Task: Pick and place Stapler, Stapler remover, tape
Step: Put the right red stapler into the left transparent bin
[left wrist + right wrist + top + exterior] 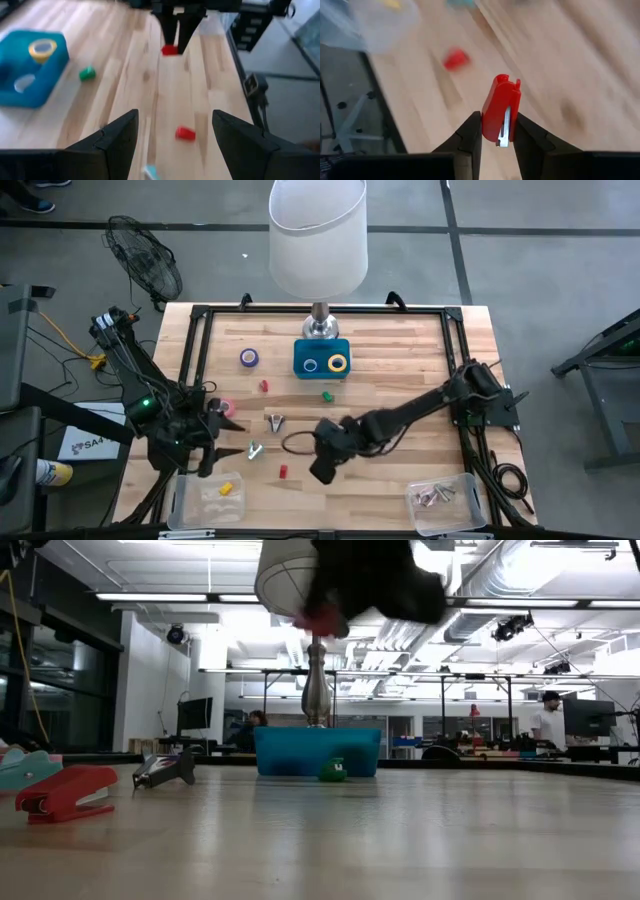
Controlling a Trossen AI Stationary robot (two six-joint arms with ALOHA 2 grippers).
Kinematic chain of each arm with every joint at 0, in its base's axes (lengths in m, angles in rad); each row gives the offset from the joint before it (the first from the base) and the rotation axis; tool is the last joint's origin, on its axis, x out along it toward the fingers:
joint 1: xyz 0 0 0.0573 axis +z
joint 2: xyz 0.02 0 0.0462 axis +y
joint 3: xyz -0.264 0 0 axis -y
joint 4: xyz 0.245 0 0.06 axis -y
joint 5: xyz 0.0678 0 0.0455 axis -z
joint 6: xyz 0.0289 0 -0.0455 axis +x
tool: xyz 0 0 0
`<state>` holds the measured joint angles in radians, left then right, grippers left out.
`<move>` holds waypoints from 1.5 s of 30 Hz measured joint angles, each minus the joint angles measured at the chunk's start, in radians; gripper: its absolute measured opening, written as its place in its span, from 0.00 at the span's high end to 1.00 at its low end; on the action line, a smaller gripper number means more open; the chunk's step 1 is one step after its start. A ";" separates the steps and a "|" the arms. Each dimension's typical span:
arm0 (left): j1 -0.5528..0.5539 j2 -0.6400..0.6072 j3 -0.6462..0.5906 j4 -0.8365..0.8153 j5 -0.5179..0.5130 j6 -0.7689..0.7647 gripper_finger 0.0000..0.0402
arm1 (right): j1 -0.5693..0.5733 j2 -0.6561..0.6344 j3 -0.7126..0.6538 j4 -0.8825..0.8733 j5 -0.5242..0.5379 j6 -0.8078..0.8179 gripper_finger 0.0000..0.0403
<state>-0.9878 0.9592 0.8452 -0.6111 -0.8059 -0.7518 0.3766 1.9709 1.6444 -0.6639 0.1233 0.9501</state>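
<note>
1. Gripping a small red stapler (500, 110) between its two fingers, the right gripper (498, 131) hung above the near middle of the wooden table (400, 360), and the stapler stood clear of the surface.
2. Seen from the left wrist camera, the same red stapler (169, 49) sat pinched at the tips of the right arm's dark fingers.
3. At the left edge of the table, the left gripper (172, 131) moved with its jaws spread wide and nothing between them.
4. A second red stapler (66, 792) lay on the table near the left side in the low view.
5. A dark metal stapler remover (274, 421) lay left of centre, and another (254, 449) lay nearer, just beside the left gripper.
6. A blue tray (322, 370) stood at the far middle, in front of the lamp (318, 235), with a yellow tape roll (339, 363) and a blue tape roll (310, 365) inside it.
7. A purple tape roll (249, 358) lay on the table left of the tray.
8. A pink tape roll (228, 408) lay close to the left gripper.
9. Two clear bins stood at the near edge, one on the left (190, 505) and one on the right (462, 510).
</note>
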 joint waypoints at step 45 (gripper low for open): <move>0.439 0.026 0.000 0.609 0.399 0.530 0.38 | -0.121 -0.004 0.355 0.111 -0.037 -0.709 0.81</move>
<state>-0.5491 0.9854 0.8455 -0.0019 -0.4072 -0.2215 0.2561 1.9671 1.9991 -0.5530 0.0868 0.2416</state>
